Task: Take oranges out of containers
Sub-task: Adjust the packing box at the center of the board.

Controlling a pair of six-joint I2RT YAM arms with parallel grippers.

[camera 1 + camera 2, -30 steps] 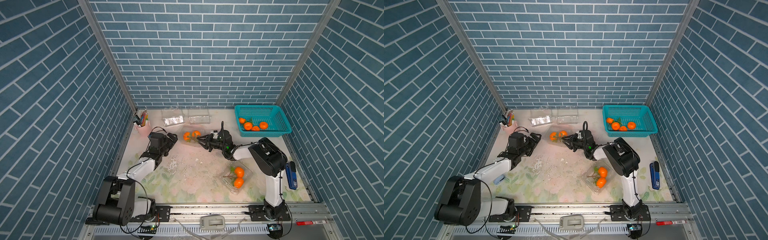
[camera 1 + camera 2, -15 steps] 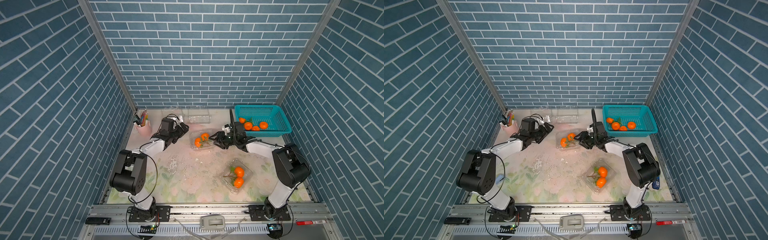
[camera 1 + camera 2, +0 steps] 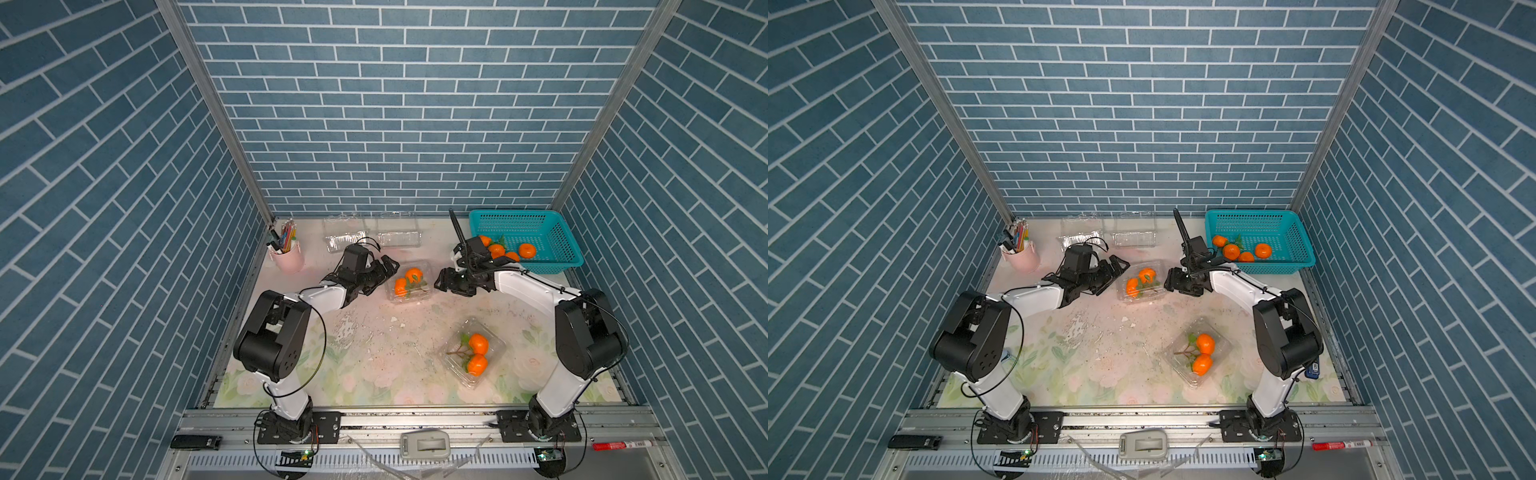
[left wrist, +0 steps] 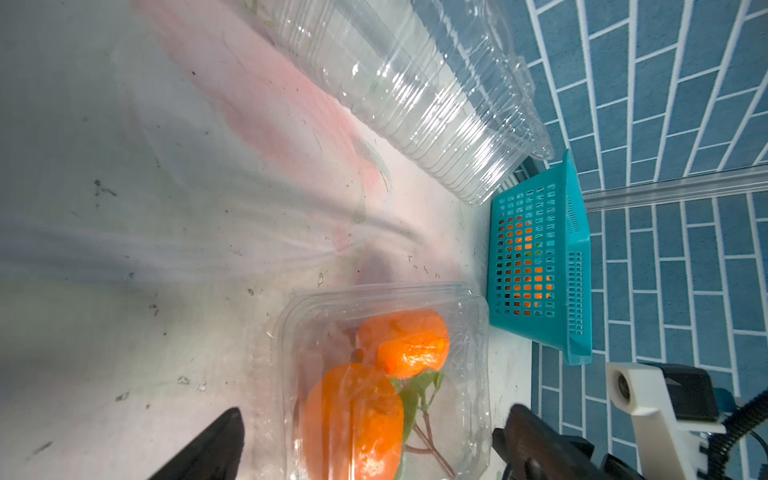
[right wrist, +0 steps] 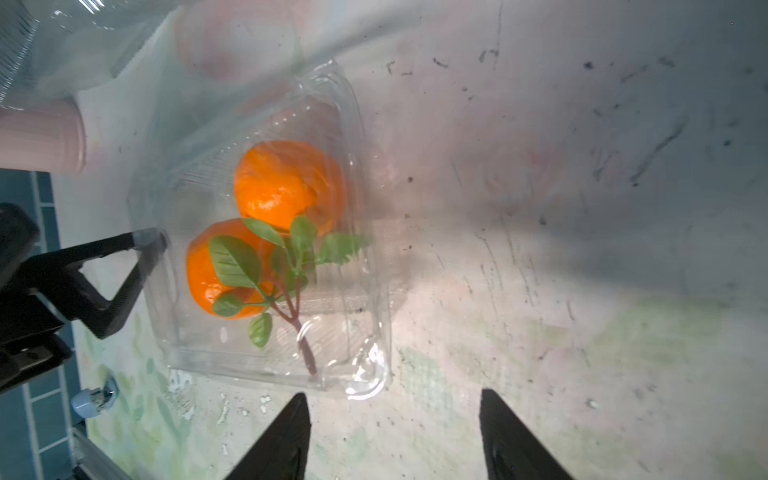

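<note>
No word, number or brand can be read in any view. The slim red marker pen [image 3: 621, 445] carries a pale band with dark print too small to make out; it lies on the grey metal front rail [image 3: 415, 417], well apart from the right gripper [image 3: 444, 284], to the right of that arm's base. The small flat blue device [image 3: 1312, 370], well in front and to the right of that claw, shows a white patch that is equally illegible.
</note>
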